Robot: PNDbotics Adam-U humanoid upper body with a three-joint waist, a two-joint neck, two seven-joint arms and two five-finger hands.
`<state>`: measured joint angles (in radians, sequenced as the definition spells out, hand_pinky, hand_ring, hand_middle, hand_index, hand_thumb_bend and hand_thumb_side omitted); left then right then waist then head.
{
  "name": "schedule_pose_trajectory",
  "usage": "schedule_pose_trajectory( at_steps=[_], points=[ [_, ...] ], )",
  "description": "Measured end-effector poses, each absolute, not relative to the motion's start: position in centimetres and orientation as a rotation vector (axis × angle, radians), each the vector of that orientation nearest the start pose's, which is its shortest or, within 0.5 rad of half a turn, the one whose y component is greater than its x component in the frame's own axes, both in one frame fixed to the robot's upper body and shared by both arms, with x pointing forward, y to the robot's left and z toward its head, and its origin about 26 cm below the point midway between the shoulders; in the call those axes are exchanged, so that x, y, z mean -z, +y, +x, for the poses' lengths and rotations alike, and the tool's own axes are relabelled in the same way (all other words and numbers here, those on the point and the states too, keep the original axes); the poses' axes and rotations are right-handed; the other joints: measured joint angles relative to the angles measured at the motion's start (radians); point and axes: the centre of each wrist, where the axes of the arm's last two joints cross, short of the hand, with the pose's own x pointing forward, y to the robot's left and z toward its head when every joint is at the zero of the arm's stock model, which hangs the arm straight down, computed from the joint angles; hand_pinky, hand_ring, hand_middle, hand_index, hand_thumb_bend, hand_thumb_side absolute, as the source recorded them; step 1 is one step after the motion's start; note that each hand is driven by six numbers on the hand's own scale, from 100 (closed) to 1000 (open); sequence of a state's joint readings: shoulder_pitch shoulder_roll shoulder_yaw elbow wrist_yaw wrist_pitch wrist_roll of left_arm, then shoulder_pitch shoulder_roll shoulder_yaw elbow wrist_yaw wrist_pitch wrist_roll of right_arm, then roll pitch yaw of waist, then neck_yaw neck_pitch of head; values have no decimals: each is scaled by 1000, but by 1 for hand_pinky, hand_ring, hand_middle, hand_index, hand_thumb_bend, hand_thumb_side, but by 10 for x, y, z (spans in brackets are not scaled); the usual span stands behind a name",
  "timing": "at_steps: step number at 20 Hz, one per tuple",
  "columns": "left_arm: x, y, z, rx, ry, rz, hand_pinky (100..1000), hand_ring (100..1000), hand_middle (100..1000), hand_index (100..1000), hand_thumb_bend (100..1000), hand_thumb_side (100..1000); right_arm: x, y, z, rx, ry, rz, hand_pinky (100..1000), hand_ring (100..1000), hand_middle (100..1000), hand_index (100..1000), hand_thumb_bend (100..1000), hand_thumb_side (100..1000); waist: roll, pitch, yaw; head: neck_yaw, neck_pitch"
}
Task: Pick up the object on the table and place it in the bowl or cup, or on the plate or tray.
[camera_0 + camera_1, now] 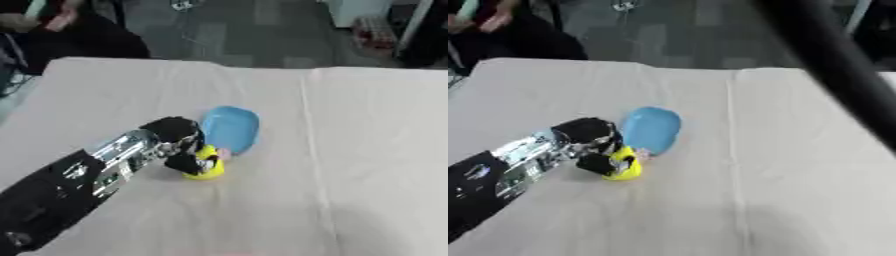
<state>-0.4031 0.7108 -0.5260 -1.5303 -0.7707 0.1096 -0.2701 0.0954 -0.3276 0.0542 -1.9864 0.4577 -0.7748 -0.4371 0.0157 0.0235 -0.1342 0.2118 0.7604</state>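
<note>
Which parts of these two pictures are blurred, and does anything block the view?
Left eye view: soft throughout; the yellow object under the left hand has smeared edges beside the blue plate. Right eye view: equally soft, and a dark out-of-focus bar crosses the upper right.

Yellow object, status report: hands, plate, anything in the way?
Left hand down on the yellow object, fingers curled round it. Right hand not in view. Object on the table, just short of the blue plate. Path to plate clear.
</note>
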Motion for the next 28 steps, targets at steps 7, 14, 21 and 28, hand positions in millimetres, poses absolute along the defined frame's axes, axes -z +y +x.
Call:
schedule_pose_trajectory(
  at_steps=[7,14,21,28],
  points=[
    [-86,278,339,1643,-1260,822,100,100,100,399,100,824,-91,-285,243,513,3397,606,168,413,451,206,100,926,0,0,0,0,0],
    [-85,277,339,1630,-1266,803,100,146,350,546,100,879,-91,-285,243,513,3397,606,167,413,451,204,100,926,0,0,0,0,0],
    [-82,278,339,1689,-1159,746,486,659,738,777,449,756,-91,-285,243,513,3397,606,168,413,451,206,100,925,0,0,0,0,1],
    [-82,278,339,1748,-1048,711,578,745,795,811,518,717,-91,-285,243,513,3396,606,168,413,451,207,100,923,0,0,-2,0,1]
  ],
)
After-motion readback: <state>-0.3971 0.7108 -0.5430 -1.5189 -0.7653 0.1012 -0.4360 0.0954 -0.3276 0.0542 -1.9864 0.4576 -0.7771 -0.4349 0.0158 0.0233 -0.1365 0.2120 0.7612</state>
